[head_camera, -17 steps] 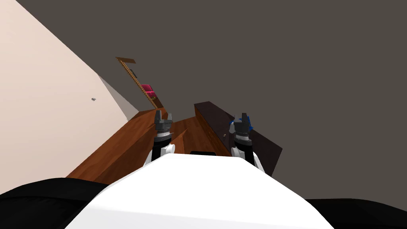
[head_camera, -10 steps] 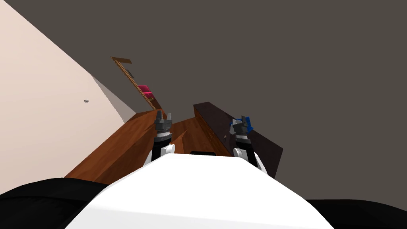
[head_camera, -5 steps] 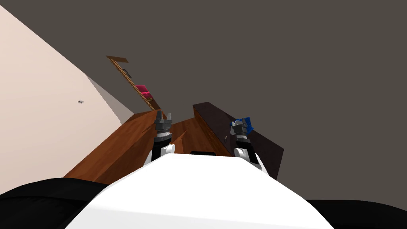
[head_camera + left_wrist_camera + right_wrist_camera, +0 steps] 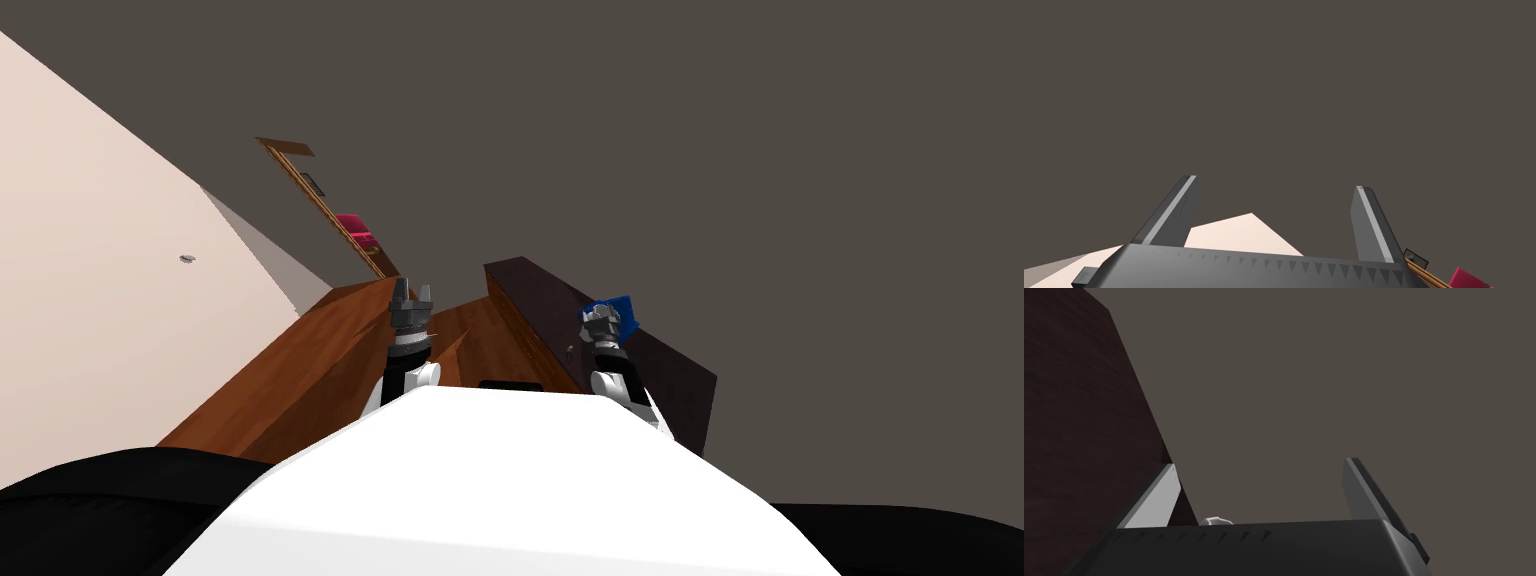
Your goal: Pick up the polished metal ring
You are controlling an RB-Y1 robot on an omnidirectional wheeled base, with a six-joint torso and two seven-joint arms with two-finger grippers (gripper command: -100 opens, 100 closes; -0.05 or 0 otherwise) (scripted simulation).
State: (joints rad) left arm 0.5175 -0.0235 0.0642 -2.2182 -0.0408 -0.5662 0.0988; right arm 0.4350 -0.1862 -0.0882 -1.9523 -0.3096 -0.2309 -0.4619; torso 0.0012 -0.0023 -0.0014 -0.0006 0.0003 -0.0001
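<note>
Head rolled; wrists facing grey surface (image 4: 1284,90)

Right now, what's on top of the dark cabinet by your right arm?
A blue object lies on top of the dark cabinet, partly covered by the right gripper, jaws open. Whatever else sits on that top behind the gripper and forearm is hidden.

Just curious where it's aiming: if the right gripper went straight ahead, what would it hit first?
Probably the flat grey surface; the right gripper points just past the dark cabinet, though depth is unclear.
</note>
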